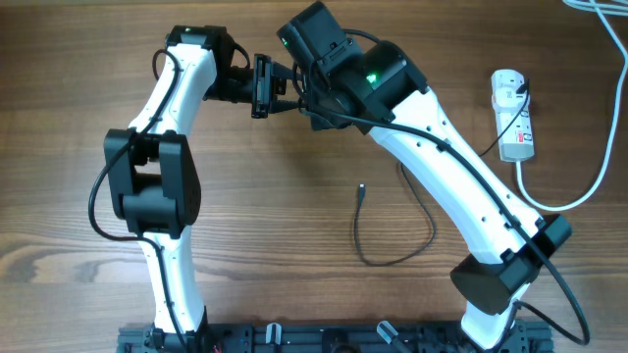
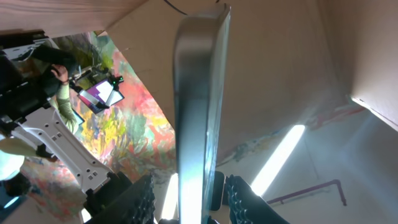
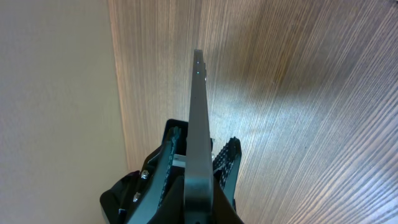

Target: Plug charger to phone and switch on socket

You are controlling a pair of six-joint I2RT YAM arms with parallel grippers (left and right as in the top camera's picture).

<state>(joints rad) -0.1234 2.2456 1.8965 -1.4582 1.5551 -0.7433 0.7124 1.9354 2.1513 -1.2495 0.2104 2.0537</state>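
Observation:
The phone (image 1: 262, 86) is held edge-on in the air above the far middle of the table, between both grippers. My right gripper (image 1: 320, 89) is shut on the phone (image 3: 199, 143), whose thin edge runs up between its fingers. My left gripper (image 1: 240, 86) sits around the phone's other end (image 2: 196, 112), fingers open with a gap on each side. The charger cable (image 1: 392, 257) loops on the table, and its connector tip (image 1: 361, 190) lies free at the centre. The white socket (image 1: 513, 116) lies at the far right.
A pale thick cable (image 1: 589, 191) runs from the socket along the right edge. The right arm (image 1: 461, 186) reaches diagonally over the charger's loop. The left arm (image 1: 157, 176) stands at the left. Bare wood lies between the arms.

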